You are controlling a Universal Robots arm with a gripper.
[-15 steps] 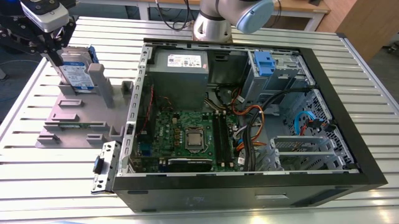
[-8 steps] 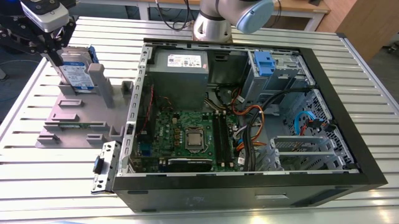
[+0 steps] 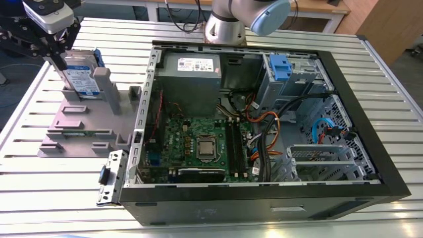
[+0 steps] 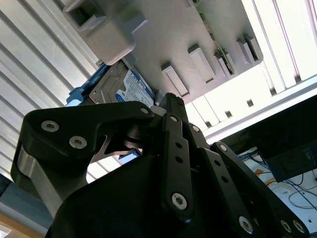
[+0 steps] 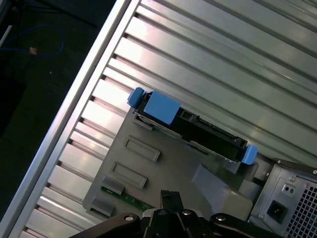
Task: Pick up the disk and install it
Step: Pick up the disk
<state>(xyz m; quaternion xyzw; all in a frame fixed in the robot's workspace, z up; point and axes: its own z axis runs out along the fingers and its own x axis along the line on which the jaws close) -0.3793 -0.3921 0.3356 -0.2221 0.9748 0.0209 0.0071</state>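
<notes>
Open computer case [image 3: 264, 210] fills lower right of exterior view. Grey stand [image 3: 73, 124] sits left on slatted table [image 3: 46, 198]. The disk [image 3: 82, 74] stands on edge in the stand's far end, upper left. Gripper [image 3: 59, 62] is by its top edge, jaws together, holding nothing. In the first wrist view the disk [image 5: 193, 126] is mid-frame and the gripper [image 5: 171, 198] at bottom, apart.

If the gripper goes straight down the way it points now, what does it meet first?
Probably the disk, standing upright in the grey stand just below the gripper. Depth is unclear, so it may instead pass beside the disk onto the stand's base.
</notes>
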